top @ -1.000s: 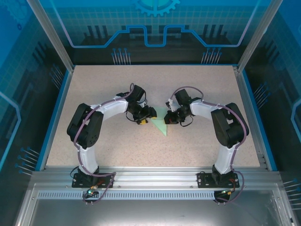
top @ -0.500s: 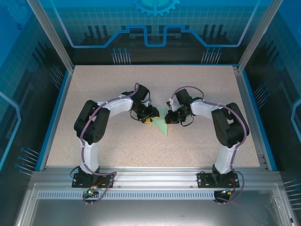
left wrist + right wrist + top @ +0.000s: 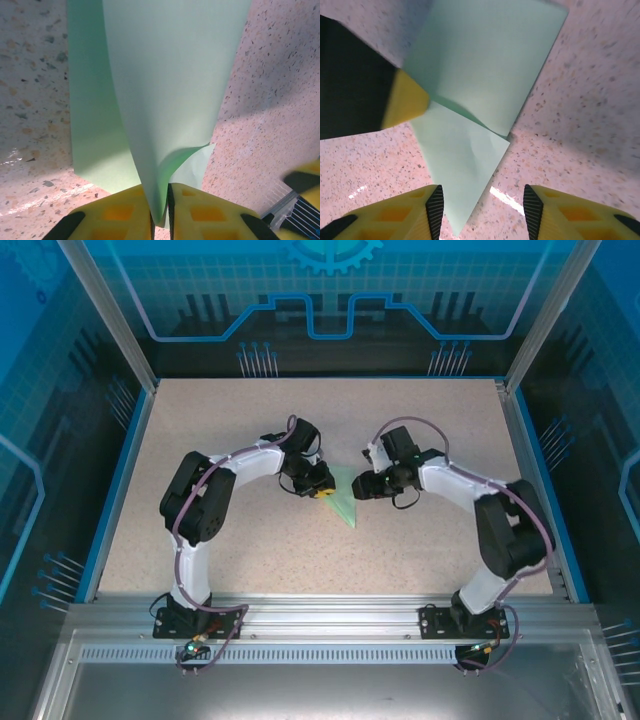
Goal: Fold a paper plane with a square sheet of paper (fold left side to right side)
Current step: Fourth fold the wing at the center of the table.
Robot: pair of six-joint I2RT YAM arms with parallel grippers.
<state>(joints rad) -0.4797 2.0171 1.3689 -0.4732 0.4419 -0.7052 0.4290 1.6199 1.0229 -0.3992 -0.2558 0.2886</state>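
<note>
The square sheet of paper [image 3: 345,502] is pale mint green and lies part-folded as a narrow triangle at the table's middle, its tip toward me. My left gripper [image 3: 324,490] is at its left edge. In the left wrist view the left gripper [image 3: 160,202] is shut on a raised flap of the paper [image 3: 165,90], which curls up between the yellow fingers. My right gripper [image 3: 361,487] is at the paper's right side. In the right wrist view it [image 3: 482,205] stands open over a flat corner of the paper [image 3: 465,160], gripping nothing. The left finger [image 3: 405,100] shows there on the sheet.
The speckled beige table [image 3: 250,420] has a blue rim [image 3: 120,480] on the left, right and back. An aluminium rail [image 3: 320,615] carries both arm bases at the near edge. Both arms curve inward around the paper.
My left gripper has moved right and shut on the paper's raised flap. My right gripper has opened, let go of the paper and its arm has swung outward to the right.
</note>
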